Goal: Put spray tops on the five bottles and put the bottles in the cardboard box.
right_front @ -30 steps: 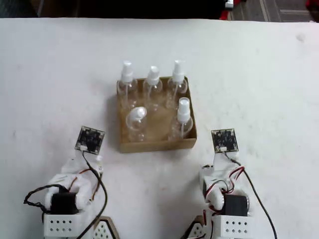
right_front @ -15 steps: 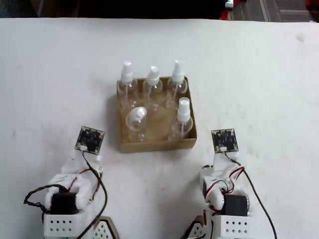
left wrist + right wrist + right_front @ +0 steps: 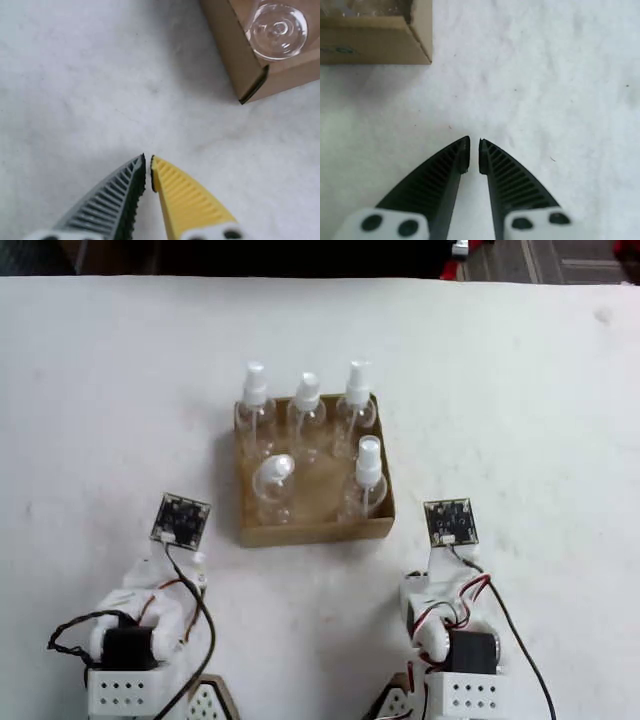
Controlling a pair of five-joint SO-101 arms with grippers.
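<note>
Where hidden by box [image 3: 315, 530] walls, hard to see the bottle bottoms. Five bottles [image 3: 306, 418] inside, near the table [image 3: 100, 390] middle, spray tops [image 3: 369, 450] pointing up; front left one [image 3: 272, 485] maybe tipped, hard to tell. Left gripper [image 3: 148, 167], right gripper [image 3: 474, 152]: fingers pressed together, by the box's near corners.

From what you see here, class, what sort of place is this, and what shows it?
Probably a robotics test bench: a white-covered table, a left arm and right arm side by side, and a cardboard box of spray bottles.
</note>
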